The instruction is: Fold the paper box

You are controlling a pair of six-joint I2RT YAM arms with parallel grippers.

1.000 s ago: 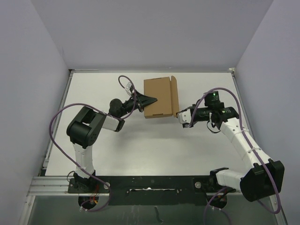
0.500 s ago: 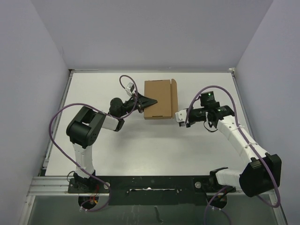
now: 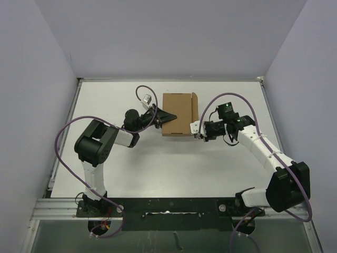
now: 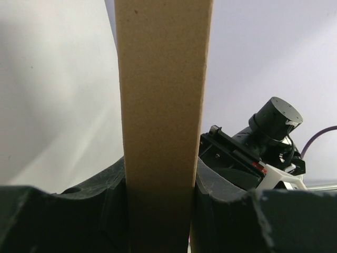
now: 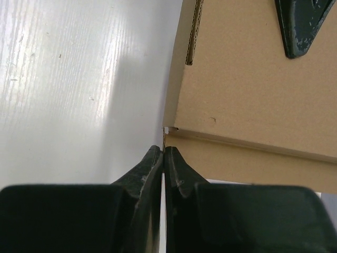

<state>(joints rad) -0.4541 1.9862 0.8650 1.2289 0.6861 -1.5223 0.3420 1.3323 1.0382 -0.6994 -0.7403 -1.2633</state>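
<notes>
The paper box (image 3: pixel 176 112) is a brown, partly folded cardboard sheet held up above the middle back of the table, with a narrow flap (image 3: pixel 194 110) raised along its right side. My left gripper (image 3: pixel 167 116) is shut on its left edge. In the left wrist view the box (image 4: pixel 163 79) runs edge-on between the jaws of that gripper (image 4: pixel 160 176). My right gripper (image 3: pixel 196 129) is at the near right corner. In the right wrist view the right gripper (image 5: pixel 165 150) is pinched on the thin flap edge below the box (image 5: pixel 247 89).
The white table (image 3: pixel 158 163) is walled by grey panels on three sides. My left gripper's finger (image 5: pixel 303 26) lies on top of the box. My right arm (image 4: pixel 274 126) shows behind the box. Purple cables loop over both arms.
My right gripper has moved down a little, still at the box's right flap. The flap looks narrower from above, more upright. The left gripper has kept its hold.
</notes>
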